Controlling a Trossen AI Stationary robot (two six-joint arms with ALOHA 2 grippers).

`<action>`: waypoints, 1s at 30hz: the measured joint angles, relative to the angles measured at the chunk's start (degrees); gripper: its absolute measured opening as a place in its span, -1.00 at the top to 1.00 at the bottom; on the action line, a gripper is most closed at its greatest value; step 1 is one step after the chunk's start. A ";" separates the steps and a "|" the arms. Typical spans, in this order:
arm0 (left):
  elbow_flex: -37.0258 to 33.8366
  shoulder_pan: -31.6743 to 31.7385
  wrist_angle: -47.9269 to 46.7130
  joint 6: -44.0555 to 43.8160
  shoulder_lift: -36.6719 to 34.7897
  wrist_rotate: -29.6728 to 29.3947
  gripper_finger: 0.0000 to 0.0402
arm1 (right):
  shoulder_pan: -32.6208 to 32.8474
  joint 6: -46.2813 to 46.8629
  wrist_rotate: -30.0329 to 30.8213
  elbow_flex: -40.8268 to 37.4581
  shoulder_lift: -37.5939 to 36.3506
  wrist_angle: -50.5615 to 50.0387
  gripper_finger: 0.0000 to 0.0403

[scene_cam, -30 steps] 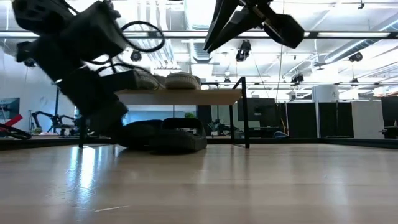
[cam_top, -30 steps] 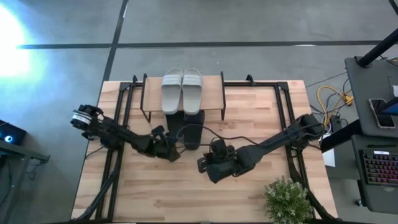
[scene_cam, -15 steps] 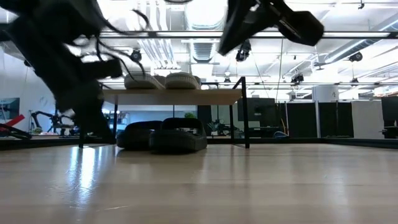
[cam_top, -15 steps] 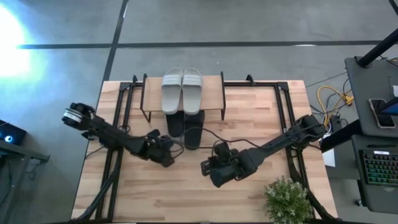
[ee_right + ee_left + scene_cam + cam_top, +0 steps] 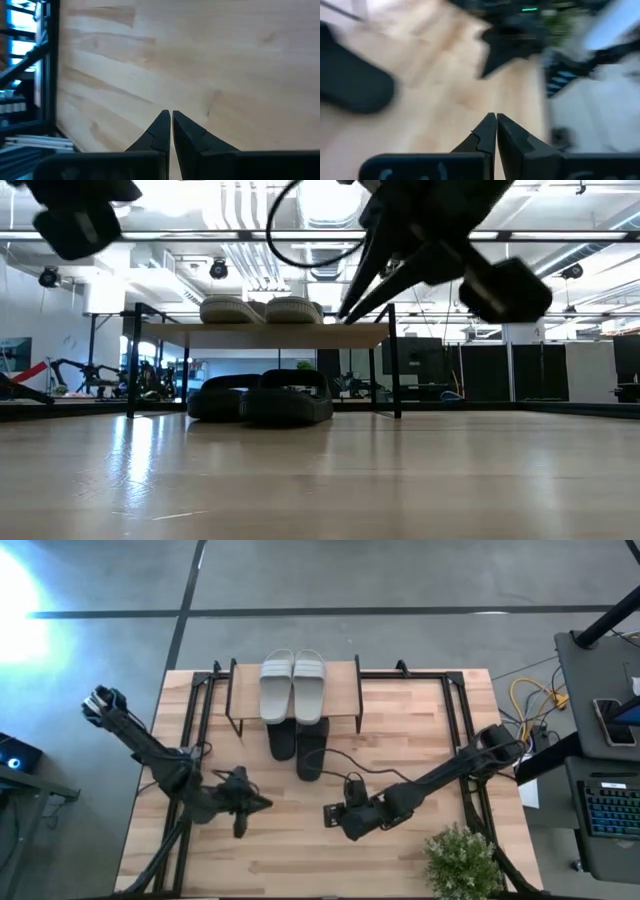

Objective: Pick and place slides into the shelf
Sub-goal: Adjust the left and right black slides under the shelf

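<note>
The shelf (image 5: 342, 690) stands at the table's far side. The pale grey pair (image 5: 293, 685) lies side by side on its top board, as the low view also shows (image 5: 262, 309). The black pair (image 5: 298, 747) rests soles down on the table beneath that board, heels sticking out toward the near edge; in the low view they lie between the shelf legs (image 5: 262, 397). My left gripper (image 5: 262, 803) hovers shut, near and left of the black slides, one of which (image 5: 351, 85) shows in its wrist view. My right gripper (image 5: 328, 813) is shut over bare wood (image 5: 168, 116).
A potted plant (image 5: 462, 860) stands at the near right corner. Black frame rails (image 5: 462, 730) run along both sides of the table. Bare tabletop (image 5: 400, 730) lies right of the shelf and along the near edge.
My left gripper has drawn back from the near ends of the black slides toward the near left of the table and risen out of the low view's floor level. My right gripper has shifted slightly toward the near edge. The slides have stayed put.
</note>
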 joint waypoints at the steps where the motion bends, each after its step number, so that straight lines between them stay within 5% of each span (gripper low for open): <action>1: -0.49 -0.65 2.62 0.25 -0.38 1.59 1.00 | -0.23 0.47 -0.03 -1.13 0.00 1.81 0.94; 9: -2.29 -7.45 15.74 5.64 0.91 3.60 1.00 | -1.98 -5.95 0.84 -2.26 0.28 4.00 0.94; 16: -4.44 -11.73 15.80 -3.56 4.08 -2.52 1.00 | -6.20 -20.01 1.16 -2.13 0.28 5.32 0.94; 20: -4.57 -13.26 16.93 -6.23 5.68 -4.32 1.00 | -7.94 -24.96 -5.24 -2.18 0.37 9.77 0.94; 30: -4.49 -13.38 20.00 -7.86 8.38 -5.41 1.00 | -11.35 -27.67 -8.59 1.92 11.79 16.77 0.94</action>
